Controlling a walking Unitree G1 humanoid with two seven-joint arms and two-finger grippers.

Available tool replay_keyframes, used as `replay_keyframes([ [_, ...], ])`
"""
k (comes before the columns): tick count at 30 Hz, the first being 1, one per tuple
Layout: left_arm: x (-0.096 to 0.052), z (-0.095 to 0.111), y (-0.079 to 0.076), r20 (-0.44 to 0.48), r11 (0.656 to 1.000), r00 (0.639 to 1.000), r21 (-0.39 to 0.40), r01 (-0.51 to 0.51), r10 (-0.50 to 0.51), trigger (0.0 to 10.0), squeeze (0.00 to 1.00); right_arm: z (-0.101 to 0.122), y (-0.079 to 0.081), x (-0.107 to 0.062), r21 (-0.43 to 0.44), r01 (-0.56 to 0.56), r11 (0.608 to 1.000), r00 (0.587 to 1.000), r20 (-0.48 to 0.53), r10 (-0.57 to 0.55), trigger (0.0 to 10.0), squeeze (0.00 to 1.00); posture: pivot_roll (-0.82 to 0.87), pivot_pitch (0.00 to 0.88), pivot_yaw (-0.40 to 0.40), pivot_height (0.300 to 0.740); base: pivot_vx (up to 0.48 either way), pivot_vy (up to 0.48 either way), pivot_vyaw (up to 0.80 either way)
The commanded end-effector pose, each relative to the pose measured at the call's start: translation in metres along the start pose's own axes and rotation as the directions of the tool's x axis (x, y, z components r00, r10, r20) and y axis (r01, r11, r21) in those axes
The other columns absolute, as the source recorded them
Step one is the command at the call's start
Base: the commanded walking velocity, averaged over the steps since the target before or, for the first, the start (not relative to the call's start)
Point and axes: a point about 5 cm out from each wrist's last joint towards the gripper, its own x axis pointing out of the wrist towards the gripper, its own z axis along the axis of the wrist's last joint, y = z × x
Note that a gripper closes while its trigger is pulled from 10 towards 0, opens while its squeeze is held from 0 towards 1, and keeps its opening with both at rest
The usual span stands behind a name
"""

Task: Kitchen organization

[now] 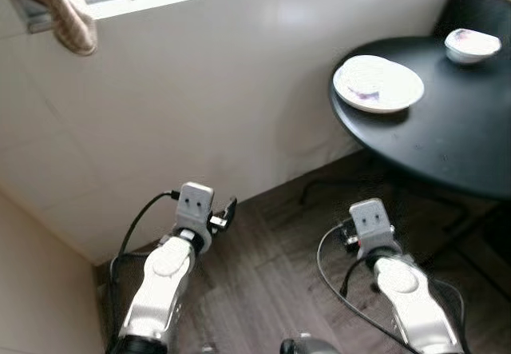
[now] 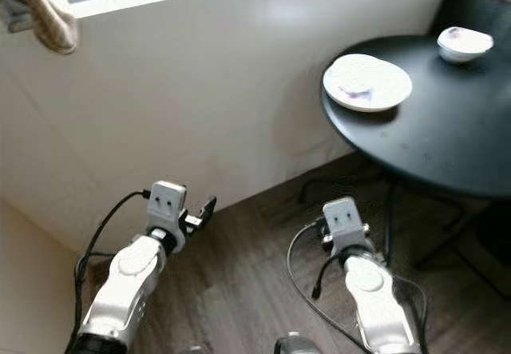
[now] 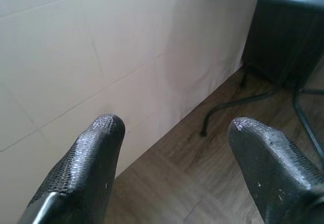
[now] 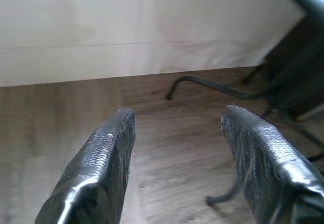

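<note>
I am holding both arms low over the wood floor point(image 1: 271, 290), the left gripper point(image 3: 172, 148) spread wide and empty, the right gripper point(image 4: 177, 138) likewise wide and empty. Beyond them I am facing the pale tiled wall point(image 1: 200, 106). Farther off to the right, the round black table point(image 1: 447, 138) is carrying a white plate point(image 1: 378, 83) near its edge and a small bowl point(image 1: 472, 45) behind it. I judge I should be turning right and stepping closer, squaring up to the plate before reaching.
</note>
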Motion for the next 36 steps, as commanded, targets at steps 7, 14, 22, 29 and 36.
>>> replay_keyframes([
  [7,-0.0010,-0.0007,0.0011,-0.001,1.000,1.000,-0.016,-0.012,0.012,10.0,0.00,0.0016,-0.0018,-0.0002,0.002,-0.004,1.000,1.000,0.008,0.004,10.0,0.00,-0.12,0.092,0.051,0.740,0.000,0.000,0.00],
  [14,-0.0011,0.0000,0.0018,0.002,1.000,1.000,-0.016,-0.014,0.014,10.0,0.00,0.0020,-0.0012,-0.0001,0.002,-0.007,1.000,1.000,0.007,0.007,10.0,0.00,-0.12,0.095,0.052,0.740,0.000,0.000,0.00],
  [22,-0.0005,0.0001,0.0017,0.003,1.000,1.000,-0.018,-0.015,0.015,10.0,0.00,0.0022,-0.0015,0.0005,-0.001,-0.007,1.000,1.000,0.007,0.007,10.0,0.00,-0.12,0.094,0.050,0.740,0.000,0.000,0.00],
  [29,-0.0003,-0.0002,0.0016,0.003,1.000,1.000,-0.021,-0.015,0.015,10.0,0.00,0.0020,-0.0015,0.0009,-0.001,-0.006,1.000,1.000,0.008,0.006,10.0,0.00,-0.12,0.091,0.050,0.740,0.000,0.000,0.00],
  [36,-0.0005,-0.0014,0.0008,0.001,1.000,1.000,-0.022,-0.013,0.013,10.0,0.00,0.0005,-0.0015,0.0007,0.000,-0.007,1.000,1.000,0.005,0.007,10.0,0.00,-0.12,0.085,0.049,0.740,0.000,0.000,0.00],
])
